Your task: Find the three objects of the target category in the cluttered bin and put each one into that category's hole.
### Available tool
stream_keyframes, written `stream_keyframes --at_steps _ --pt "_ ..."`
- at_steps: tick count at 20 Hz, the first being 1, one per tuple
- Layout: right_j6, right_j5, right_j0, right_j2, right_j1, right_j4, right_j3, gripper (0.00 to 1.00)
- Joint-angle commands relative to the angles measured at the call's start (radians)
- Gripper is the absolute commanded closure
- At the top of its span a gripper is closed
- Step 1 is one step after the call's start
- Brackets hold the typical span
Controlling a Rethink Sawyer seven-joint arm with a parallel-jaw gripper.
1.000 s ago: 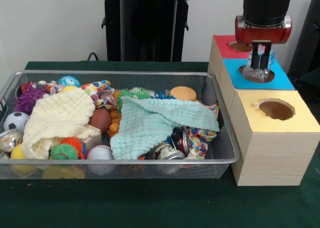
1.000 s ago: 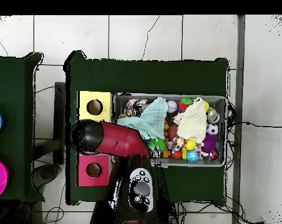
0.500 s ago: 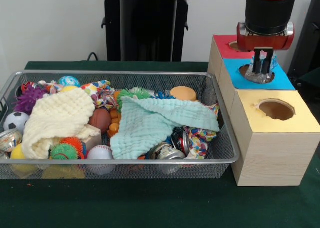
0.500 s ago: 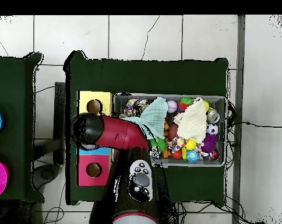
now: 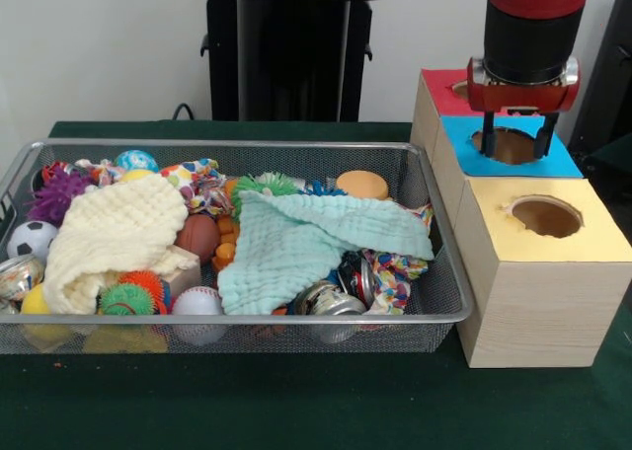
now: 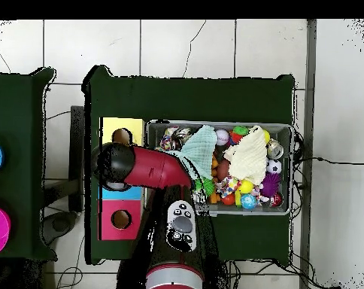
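Note:
The bin is a wide silver wire-mesh basket on the left of the green table, full of mixed items. It also shows in the overhead view. To its right stand three wooden boxes with a red top, a blue top and a yellow top, each with a round hole. My gripper hangs straight above the blue box's hole. It is open and empty, with one finger at each side of the hole. In the overhead view the arm covers the gripper.
In the bin lie a cream cloth, a mint cloth, a baseball, a soccer ball, crushed cans, spiky balls and an orange lid. The black pedestal stands behind.
The gripper held a clear crumpled thing over the blue hole; now its fingers have spread and that thing no longer shows. The arm has shifted slightly.

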Motion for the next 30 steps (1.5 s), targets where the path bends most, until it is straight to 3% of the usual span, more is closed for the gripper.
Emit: stream_keyframes --at_steps 1,7,14,22,30 --pt "0.105 0.004 -0.031 0.037 0.052 -0.047 -0.041 0.00" --pt "0.101 0.000 -0.035 0.031 0.043 -0.050 -0.020 0.00" --pt "0.023 0.074 -0.054 -0.011 -0.028 -0.130 -0.052 0.00" --pt "-0.018 0.146 -0.117 0.020 -0.083 -0.174 -0.071 0.00" --pt "-0.037 0.152 -0.167 0.055 -0.077 -0.235 -0.118 0.00"
